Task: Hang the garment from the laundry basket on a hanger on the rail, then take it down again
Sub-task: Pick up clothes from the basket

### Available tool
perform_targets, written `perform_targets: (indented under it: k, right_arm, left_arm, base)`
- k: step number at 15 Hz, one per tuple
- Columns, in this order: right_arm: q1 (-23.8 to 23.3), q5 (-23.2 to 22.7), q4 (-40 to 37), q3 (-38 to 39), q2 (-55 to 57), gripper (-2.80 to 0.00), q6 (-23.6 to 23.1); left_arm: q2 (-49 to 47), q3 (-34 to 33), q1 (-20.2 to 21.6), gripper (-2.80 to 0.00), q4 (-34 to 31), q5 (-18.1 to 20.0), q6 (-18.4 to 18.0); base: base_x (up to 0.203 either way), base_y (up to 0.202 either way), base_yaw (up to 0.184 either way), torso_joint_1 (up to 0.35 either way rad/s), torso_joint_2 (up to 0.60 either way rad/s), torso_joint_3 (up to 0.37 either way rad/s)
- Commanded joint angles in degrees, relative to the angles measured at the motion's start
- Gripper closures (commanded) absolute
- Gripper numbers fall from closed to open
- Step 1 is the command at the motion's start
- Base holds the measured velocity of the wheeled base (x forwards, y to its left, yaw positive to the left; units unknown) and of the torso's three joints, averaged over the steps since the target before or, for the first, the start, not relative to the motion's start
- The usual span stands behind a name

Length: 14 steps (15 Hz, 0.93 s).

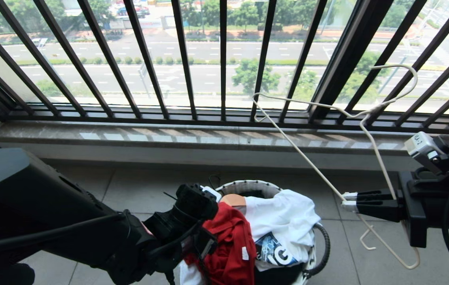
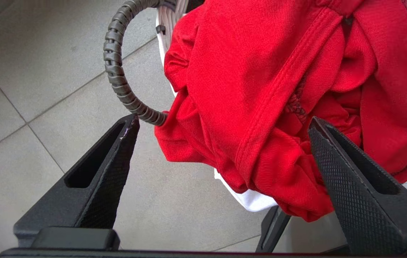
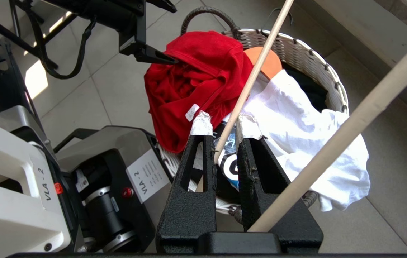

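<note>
Grey floor tiles [image 1: 137, 186] run up to a stone sill under a dark barred window railing [image 1: 184, 59], with a road and trees outside. Down on the floor sits the small round laundry basket with its white woven rim [image 1: 248, 184] and thin dark handles, and it's stuffed full. Draped over its near edge is the bright red T-shirt [image 1: 230, 241], bunched and spilling outward, a small white tag showing on the fabric. Right beside it lies a white graphic-print shirt [image 1: 287, 221], with large letters on a blue-and-black print, only a "G" readable. Black cloth sits deeper in the basket.

Over on the left, the left tool [image 2: 221, 129] is spread wide, fingers far apart on either side of the red shirt's hanging fold: one finger [image 2: 336, 157] lies against the fabric, the other [image 2: 117, 157] just below the basket's dark handle loop. It has nothing clamped.

On the right, the right tool [image 1: 347, 201] is pinched tight on the thin white wire hanger [image 1: 327, 107], gripping its long bottom bar. The hanger stands tilted above the basket, its hook up against the window bars. A white label on the robot's body reads "VLA - 2" [image 3: 147, 175].
</note>
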<state>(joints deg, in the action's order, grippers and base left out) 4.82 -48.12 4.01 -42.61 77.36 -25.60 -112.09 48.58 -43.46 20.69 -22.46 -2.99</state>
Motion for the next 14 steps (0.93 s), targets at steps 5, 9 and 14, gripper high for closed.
perform_targets:
  k: [5,9,14]
  right_arm:
    - [0.0,-0.2,0.0,0.0,0.2,0.0,-0.2]
    - [0.0,-0.2,0.1,-0.1,0.2,0.0,-0.2]
    - [-0.5,-0.2,0.1,-0.2,0.2,0.0,-0.2]
  left_arm:
    - [-2.8,1.5,0.1,-2.8,0.3,-0.2,-0.4]
    - [-5.5,2.5,0.3,-2.8,0.5,-0.3,-0.6]
    - [-9.2,6.1,2.6,-2.8,0.6,-0.5,-1.2]
  base:
    - [0.0,0.0,0.0,0.0,0.0,0.0]
    - [0.0,0.0,0.0,0.0,0.0,0.0]
    - [0.0,0.0,0.0,0.0,0.0,0.0]
